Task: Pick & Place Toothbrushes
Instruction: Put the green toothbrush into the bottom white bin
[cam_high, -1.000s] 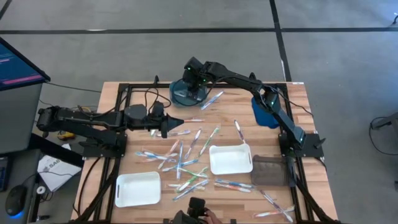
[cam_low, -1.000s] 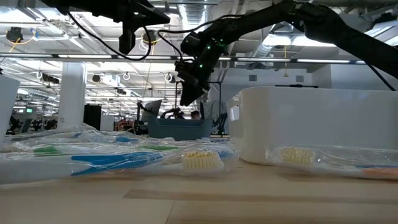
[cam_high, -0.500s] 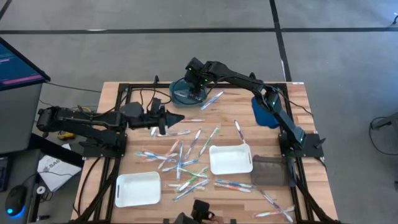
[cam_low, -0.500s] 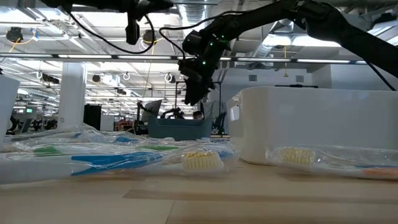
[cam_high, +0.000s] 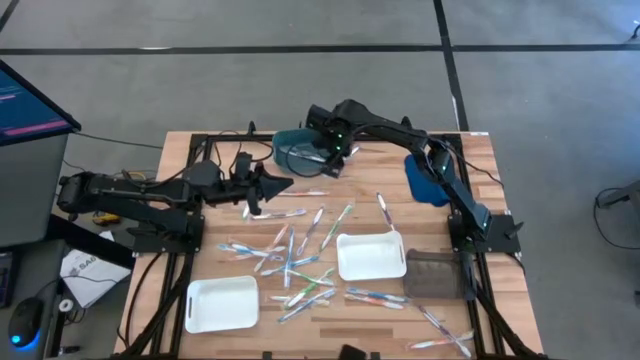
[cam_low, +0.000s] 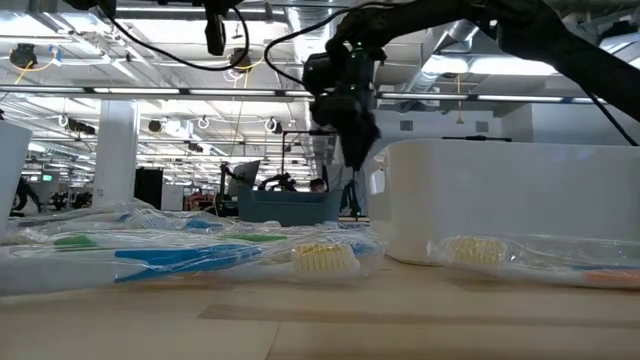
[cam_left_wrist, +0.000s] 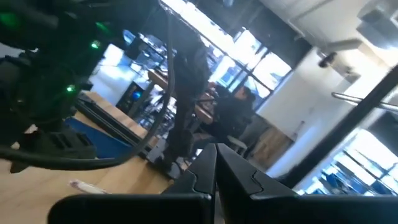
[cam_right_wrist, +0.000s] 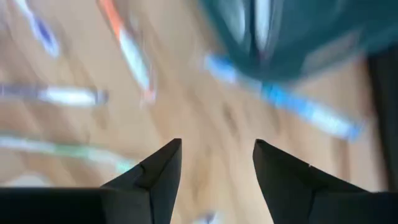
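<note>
Jaws on your right gripper (cam_right_wrist: 212, 163) gape wide, empty (left ones pinched together); centre them over one toothbrush (cam_high: 341, 162) before descending.

Left claw (cam_left_wrist: 214, 163) dark fingers pressed together, pointing over light wooden table (cam_left_wrist: 93, 177); blurred pale toothbrush (cam_left_wrist: 87, 186) lying there; other dark arm (cam_left_wrist: 43, 93) beyond.

motion-blurred toothbrushes (cam_right_wrist: 130, 53) and teal bowl (cam_right_wrist: 292, 31) beyond the right hand (cam_right_wrist: 216, 163)
</note>
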